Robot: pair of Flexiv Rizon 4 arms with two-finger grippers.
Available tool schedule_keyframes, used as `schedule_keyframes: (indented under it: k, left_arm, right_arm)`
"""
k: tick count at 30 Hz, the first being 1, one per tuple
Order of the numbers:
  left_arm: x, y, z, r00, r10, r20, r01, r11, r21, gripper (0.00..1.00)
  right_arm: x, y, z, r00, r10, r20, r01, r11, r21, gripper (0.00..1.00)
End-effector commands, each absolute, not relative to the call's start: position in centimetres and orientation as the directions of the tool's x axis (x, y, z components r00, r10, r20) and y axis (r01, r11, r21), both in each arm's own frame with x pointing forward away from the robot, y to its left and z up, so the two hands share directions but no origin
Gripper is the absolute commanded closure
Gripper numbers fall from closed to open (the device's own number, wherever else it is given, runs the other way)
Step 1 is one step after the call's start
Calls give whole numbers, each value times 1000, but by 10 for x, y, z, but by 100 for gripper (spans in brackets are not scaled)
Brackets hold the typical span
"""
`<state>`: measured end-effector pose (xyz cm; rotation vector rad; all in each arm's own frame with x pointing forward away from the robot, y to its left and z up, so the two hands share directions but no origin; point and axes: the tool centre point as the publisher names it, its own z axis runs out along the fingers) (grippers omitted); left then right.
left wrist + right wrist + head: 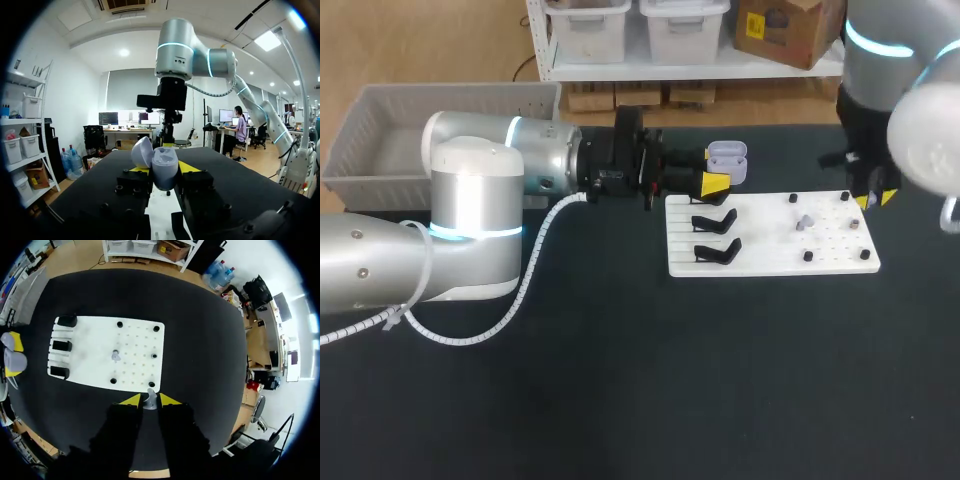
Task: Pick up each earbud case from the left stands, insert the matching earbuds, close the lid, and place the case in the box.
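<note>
A lavender earbud case point(727, 158) with its lid swung open sits between the yellow tips of my left gripper point(715, 185), just beyond the far left corner of the white board point(770, 262). In the left wrist view the same case point(165, 172) fills the gap of that gripper point(164, 169), body upright. My right gripper point(873, 198) hangs over the board's far right edge. Its wrist view shows the right gripper point(149, 401) shut on a small grey earbud point(150, 399). A second earbud point(115, 355) stands mid-board. The grey box point(380, 140) is at the back left.
Three empty black stands point(716, 220) point(717, 250) line the board's left side. Small black pegs point(808, 256) dot its right half. My left arm point(470, 200) stretches across the left half of the black table point(640, 380).
</note>
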<state>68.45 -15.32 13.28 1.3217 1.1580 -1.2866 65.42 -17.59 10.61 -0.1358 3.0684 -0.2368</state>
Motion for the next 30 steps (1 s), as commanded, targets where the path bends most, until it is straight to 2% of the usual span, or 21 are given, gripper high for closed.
schedule_keyframes:
  k: [1, 14, 16, 19, 25, 30]
  left_arm:
    - [684, -153, 132, 10, 19, -1000, 992, -124, 8, 100]
    - [684, -153, 132, 10, 19, -1000, 992, -124, 8, 100]
    - [684, -153, 132, 10, 19, -1000, 992, -124, 8, 100]
    - [684, -153, 132, 10, 19, -1000, 992, -124, 8, 100]
    - [684, -153, 132, 10, 19, -1000, 992, -124, 8, 100]
    - [684, -153, 132, 10, 19, -1000, 992, -124, 8, 100]
  right_arm:
    - [651, -176, 114, -995, -88, -55, -78, 985, -154, 100]
    - [651, -176, 114, -995, -88, -55, -78, 985, -154, 100]
    - [649, -162, 119, -995, -50, -85, -46, 997, -56, 100]
    - [647, -137, 132, -994, 3, -106, 6, 1000, -28, 100]
    - [639, -101, 154, -984, 121, -132, 139, 982, -131, 100]
    - [635, -85, 163, -982, 152, -108, 174, 955, -239, 100]
